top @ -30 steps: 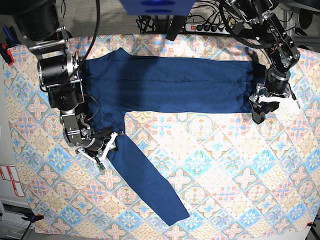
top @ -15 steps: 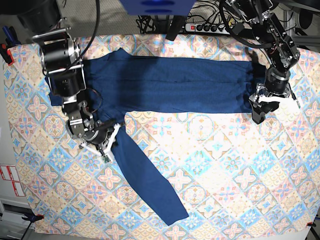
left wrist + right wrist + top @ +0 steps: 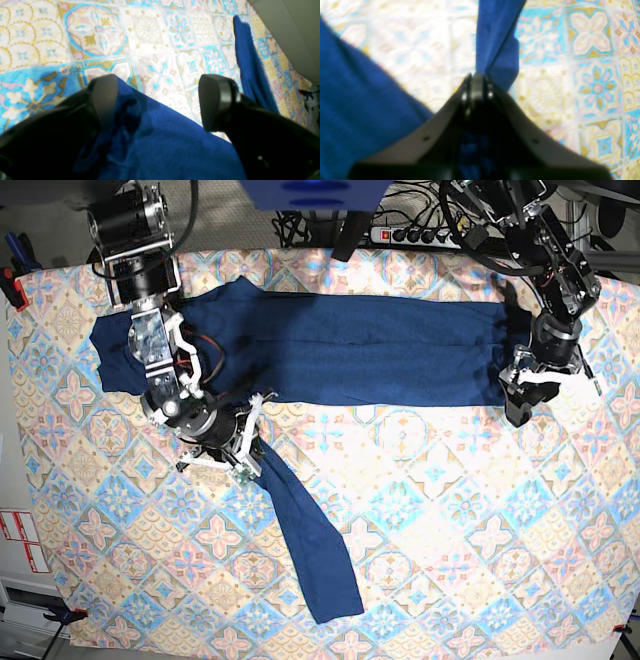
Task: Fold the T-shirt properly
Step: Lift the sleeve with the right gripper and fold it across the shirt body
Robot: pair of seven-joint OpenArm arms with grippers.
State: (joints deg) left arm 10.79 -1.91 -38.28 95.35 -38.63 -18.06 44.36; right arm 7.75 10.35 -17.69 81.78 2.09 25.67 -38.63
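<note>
On the left, the right pincer is clamped shut on the sleeve of the navy T-shirt, which trails across the patterned tabletop. The body lies in a long band toward the far edge, so the folding looks barely begun. At the right, the left pincer stands wide over the hem, gripping nothing.

Base view evenly lit from overhead, sharp, shadows short and soft beneath the arms; left wrist view washed out mid-frame, patterned table cloth glaring near white; claw fingers close to the lens, dark and soft-edged; right wrist view blurred throughout, upper left overexposed, T-shirt fabric saturated blue without visible weave.
</note>
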